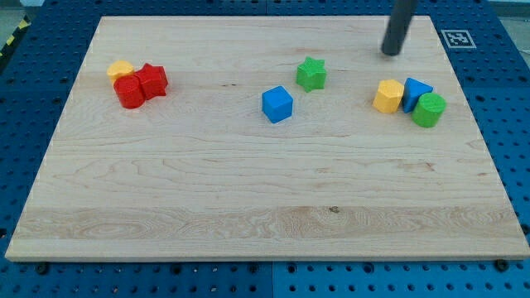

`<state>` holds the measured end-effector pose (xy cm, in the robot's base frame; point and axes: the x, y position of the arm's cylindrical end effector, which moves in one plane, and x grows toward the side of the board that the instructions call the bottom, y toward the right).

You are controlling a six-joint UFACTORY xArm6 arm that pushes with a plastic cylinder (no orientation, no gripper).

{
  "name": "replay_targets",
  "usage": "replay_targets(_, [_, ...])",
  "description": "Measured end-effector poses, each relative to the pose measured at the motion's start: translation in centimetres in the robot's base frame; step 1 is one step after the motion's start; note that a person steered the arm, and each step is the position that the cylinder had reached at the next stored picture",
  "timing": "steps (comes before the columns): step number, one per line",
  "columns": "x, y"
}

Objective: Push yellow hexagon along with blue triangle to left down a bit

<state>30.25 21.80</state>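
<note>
The yellow hexagon (387,96) sits at the view's right on the wooden board (248,190). The blue triangle (416,91) touches its right side. A green cylinder (429,109) touches the triangle at its lower right. My tip (390,53) is on the board above the yellow hexagon, a short gap away, touching no block.
A green star (311,74) and a blue cube (277,104) lie near the middle. At the view's upper left a yellow block (120,69), a red cylinder (129,92) and a red block (152,80) cluster together. A fiducial marker (456,38) lies beyond the board's top right corner.
</note>
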Motion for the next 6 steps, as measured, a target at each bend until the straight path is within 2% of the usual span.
replay_targets(1, [4.2, 0.7])
replay_targets(3, [8.9, -2.2])
replay_targets(4, [9.8, -2.7])
replay_targets(5, [7.3, -0.5])
replay_targets(6, [7.9, 4.0])
